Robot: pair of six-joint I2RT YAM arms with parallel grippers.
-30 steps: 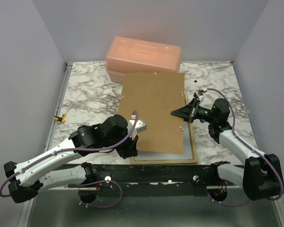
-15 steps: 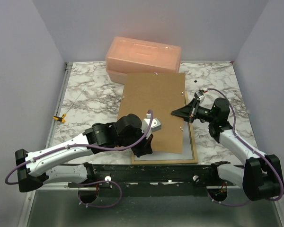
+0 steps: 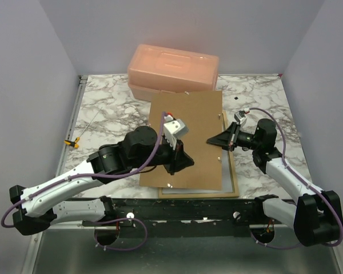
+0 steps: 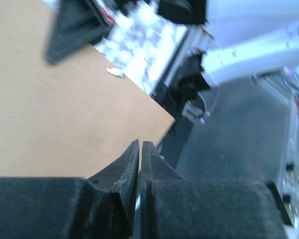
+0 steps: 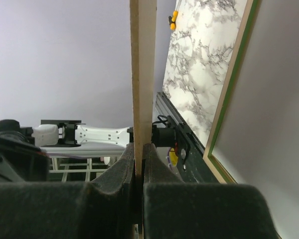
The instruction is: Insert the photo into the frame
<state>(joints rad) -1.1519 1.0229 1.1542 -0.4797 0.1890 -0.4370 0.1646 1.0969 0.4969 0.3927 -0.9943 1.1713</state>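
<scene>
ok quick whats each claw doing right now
left claw: closed, nothing seen in it
right claw: closed on the edge of the brown backing board

The left arm and right arm have white shells on their long links and bulky black joint housings. A thin purple cable runs along each arm and loops beneath the black bases. The left gripper and right gripper are matte black, with tapering wedge-shaped fingers. A pale grey block with a red spot is mounted on the left wrist.
</scene>
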